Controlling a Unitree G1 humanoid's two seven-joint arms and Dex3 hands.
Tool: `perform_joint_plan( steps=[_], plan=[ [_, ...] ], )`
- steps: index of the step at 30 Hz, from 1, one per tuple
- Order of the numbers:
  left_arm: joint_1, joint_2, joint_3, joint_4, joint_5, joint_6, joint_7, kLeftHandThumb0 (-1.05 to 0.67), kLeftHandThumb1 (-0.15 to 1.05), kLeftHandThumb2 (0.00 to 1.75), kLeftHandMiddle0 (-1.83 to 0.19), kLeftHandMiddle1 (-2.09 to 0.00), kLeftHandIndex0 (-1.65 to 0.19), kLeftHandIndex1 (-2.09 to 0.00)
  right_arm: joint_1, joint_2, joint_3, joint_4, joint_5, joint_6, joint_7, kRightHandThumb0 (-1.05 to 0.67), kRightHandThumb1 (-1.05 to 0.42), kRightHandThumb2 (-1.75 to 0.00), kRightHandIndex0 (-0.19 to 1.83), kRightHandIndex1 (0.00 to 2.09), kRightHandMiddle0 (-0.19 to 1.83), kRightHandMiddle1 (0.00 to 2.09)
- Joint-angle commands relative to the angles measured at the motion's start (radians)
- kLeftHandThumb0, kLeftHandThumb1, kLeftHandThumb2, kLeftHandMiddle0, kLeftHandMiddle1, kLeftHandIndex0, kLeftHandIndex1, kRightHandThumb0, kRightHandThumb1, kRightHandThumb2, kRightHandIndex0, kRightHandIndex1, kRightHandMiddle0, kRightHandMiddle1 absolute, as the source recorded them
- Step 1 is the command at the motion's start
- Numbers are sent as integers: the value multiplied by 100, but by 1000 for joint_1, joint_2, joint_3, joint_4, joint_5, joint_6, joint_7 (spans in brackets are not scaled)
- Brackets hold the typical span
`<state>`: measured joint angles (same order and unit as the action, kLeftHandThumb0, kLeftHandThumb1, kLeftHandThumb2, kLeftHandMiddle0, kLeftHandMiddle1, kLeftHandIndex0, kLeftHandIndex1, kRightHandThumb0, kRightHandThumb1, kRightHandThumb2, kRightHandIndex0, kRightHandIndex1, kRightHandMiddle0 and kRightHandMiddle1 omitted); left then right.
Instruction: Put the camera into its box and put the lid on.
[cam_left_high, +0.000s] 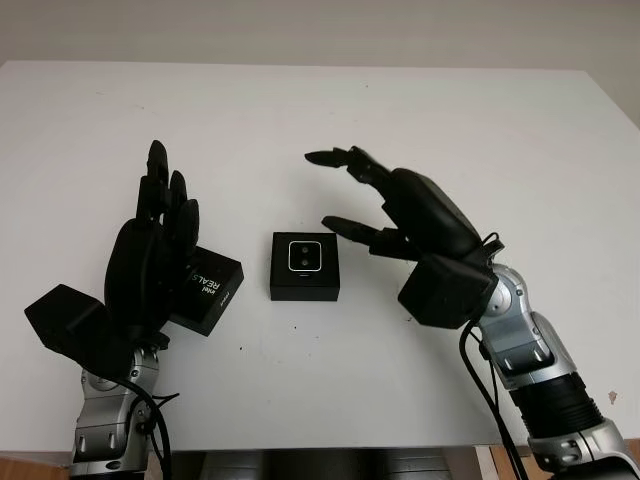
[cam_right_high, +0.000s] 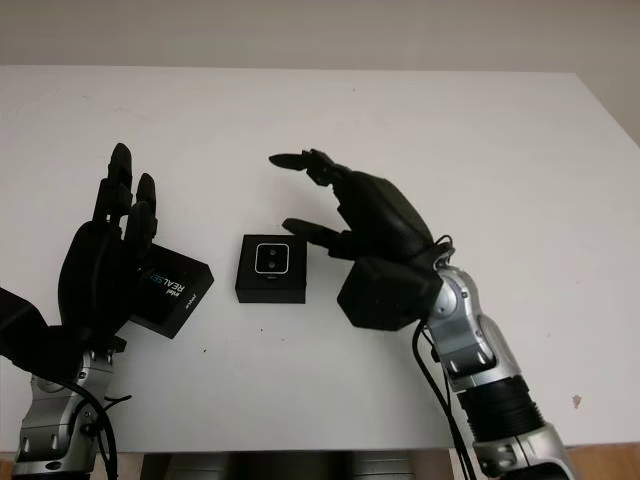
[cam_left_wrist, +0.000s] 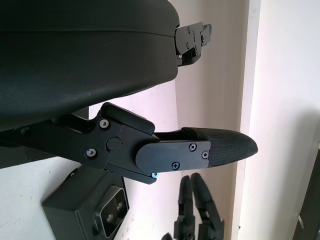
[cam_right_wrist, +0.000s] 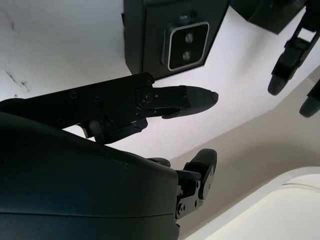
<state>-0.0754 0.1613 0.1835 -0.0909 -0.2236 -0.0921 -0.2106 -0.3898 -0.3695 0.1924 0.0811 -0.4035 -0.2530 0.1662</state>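
A small black box (cam_left_high: 305, 280) sits in the middle of the white table, top open. The camera (cam_left_high: 304, 257), silver-framed with two lenses, lies inside it facing up. The black lid (cam_left_high: 210, 290), printed with white "REAL" lettering, lies tilted on the table just left of the box. My left hand (cam_left_high: 170, 190) is open, raised over the lid's left part and hiding it there. My right hand (cam_left_high: 325, 190) is open just right of the box, one finger level with the box's upper right corner. In the right wrist view the camera (cam_right_wrist: 187, 44) shows beyond that finger.
The white table (cam_left_high: 330, 110) stretches far back and to both sides. Its front edge runs close below both arms. A wall stands behind the table's far edge.
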Motion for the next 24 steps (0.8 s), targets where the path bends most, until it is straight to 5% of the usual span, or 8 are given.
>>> perform_joint_plan(
  steps=[1, 12, 24],
  plan=[
    [9, 9, 3, -22, 4, -3, 1, -73, 105, 48, 19, 0, 19, 0, 11, -14, 6, -7, -11, -19, 1, -49, -105, -32, 22, 7, 9, 69],
    [13, 4, 1, -25, 6, -5, 5, -74, 105, 48, 19, 0, 19, 0, 29, -54, 28, 6, -78, -55, 10, -54, -105, -36, 21, 6, 7, 113],
    [17, 8, 1, -30, -6, 0, -1, -72, 105, 48, 19, 0, 19, 0, 32, -77, 34, 66, -108, -101, -3, -56, -105, -35, 22, 6, 9, 130]
  ],
)
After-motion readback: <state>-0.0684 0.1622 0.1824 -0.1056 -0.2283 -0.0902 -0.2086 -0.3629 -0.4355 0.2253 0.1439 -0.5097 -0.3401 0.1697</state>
